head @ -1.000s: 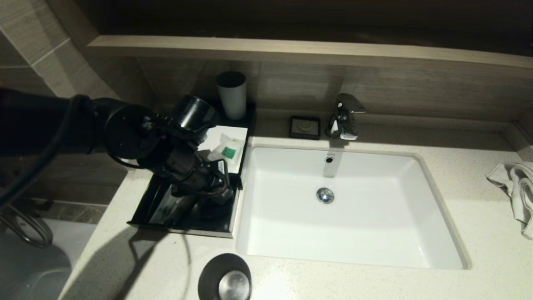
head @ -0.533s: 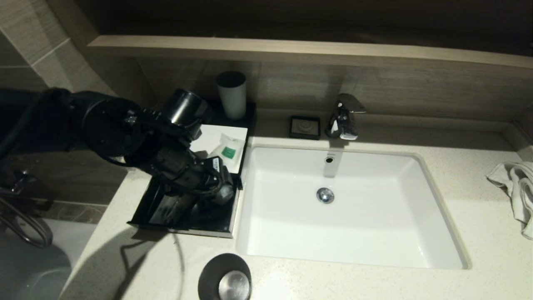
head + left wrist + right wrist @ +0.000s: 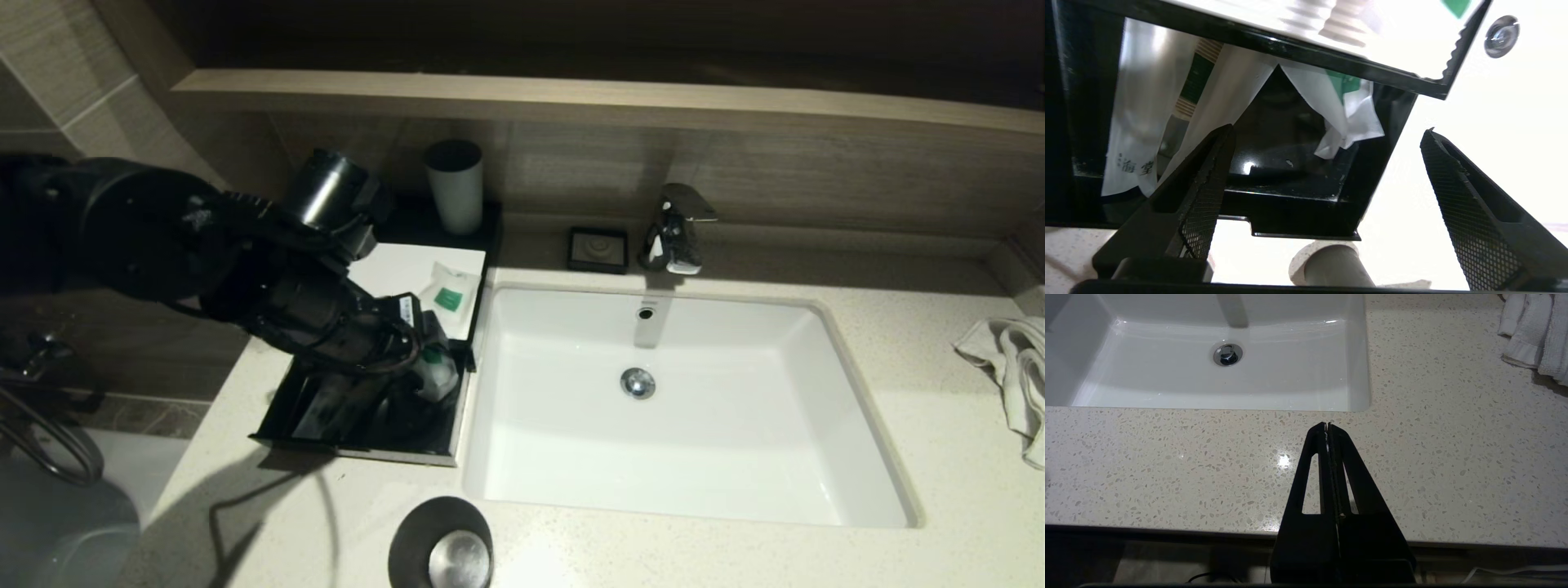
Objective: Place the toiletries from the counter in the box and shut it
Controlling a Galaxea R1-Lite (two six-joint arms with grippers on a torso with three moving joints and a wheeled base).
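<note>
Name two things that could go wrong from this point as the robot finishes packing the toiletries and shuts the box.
1. One small sachet lies on the box's white top panel, not in the open drawer; closing now would probably leave it out.
2. The crumpled sachet sits at the drawer's inner edge under the lid, so it might jam or get pinched as the drawer slides in.
The open left hand hovers over the drawer; the right hand is parked, shut.

The speckled stone counter (image 3: 939, 457) carried the black box (image 3: 282, 396) at its left edge, a soap dish (image 3: 598, 249) along the back edge, and a crumpled towel (image 3: 1012, 371) at the right edge.
</note>
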